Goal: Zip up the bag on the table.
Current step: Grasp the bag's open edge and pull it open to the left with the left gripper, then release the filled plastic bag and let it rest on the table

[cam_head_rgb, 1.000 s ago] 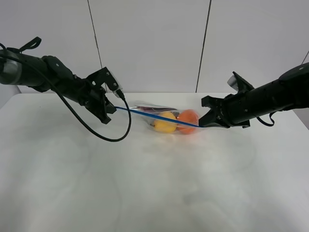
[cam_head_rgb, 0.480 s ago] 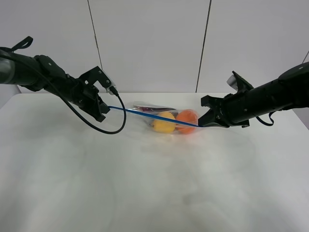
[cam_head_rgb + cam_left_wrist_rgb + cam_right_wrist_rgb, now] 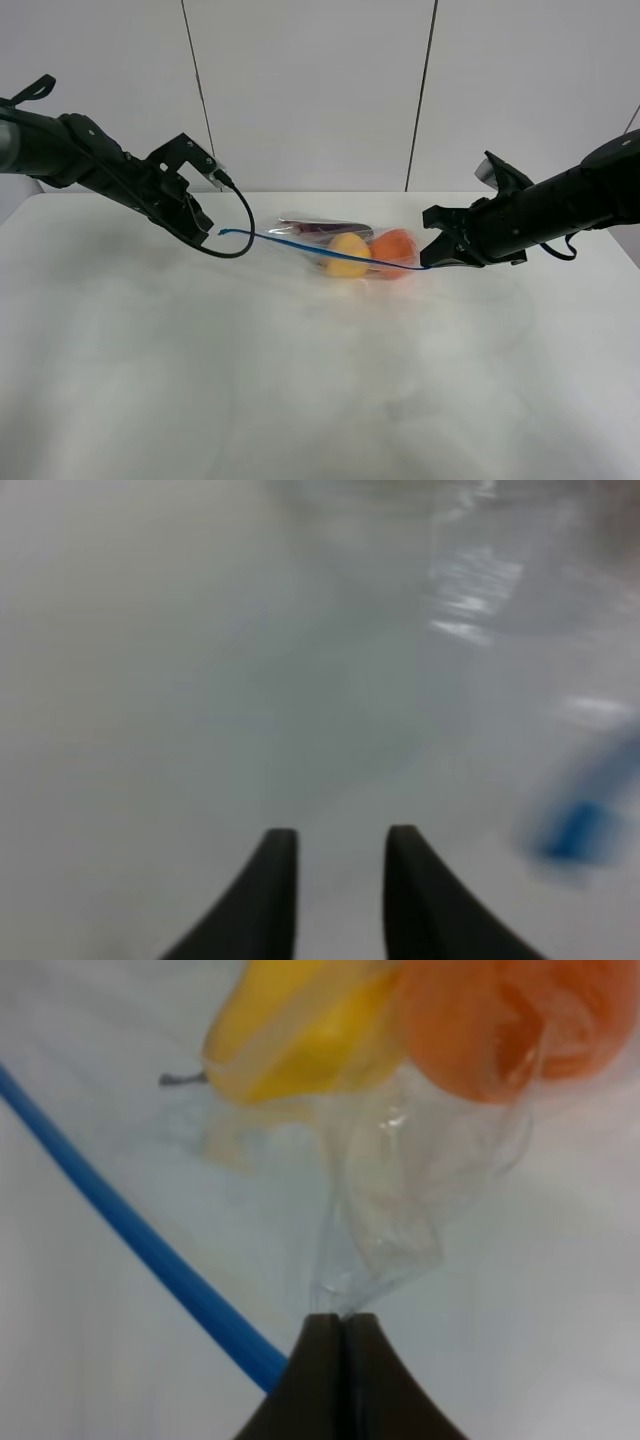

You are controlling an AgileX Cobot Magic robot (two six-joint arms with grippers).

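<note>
Zipping stage: judged near its end or between passes; whether the seal is closed along its whole length cannot be told.
Bag: sits mid-bench, toward the far edge, between the two arms, its load resting on the bench.
Strip: blue, runs across the bag from the right hand's pinch to a curled free end just beside the left hand.
Contents: yellow fruit and orange fruit touching side by side; a purple item behind them.
Handling: thin, crinkly, slippery film, limp on its own; the fruit gives it weight, so it likely drags rather than lifts cleanly. The strip is the only firmer part.
Where to hold: on the strip or the corner film right next to it, never the loose middle film, which would stretch or tear.
Right hand: fingers pressed together on a tuft of clear corner film, the strip passing just beside them.
Left hand: fingers apart with nothing between them; the strip end shows only as a blue blur off to one side.
Bench: plain white, smooth, offering little grip on the bag.
Risk: a hard pull may slip the film from the pinch.
</note>
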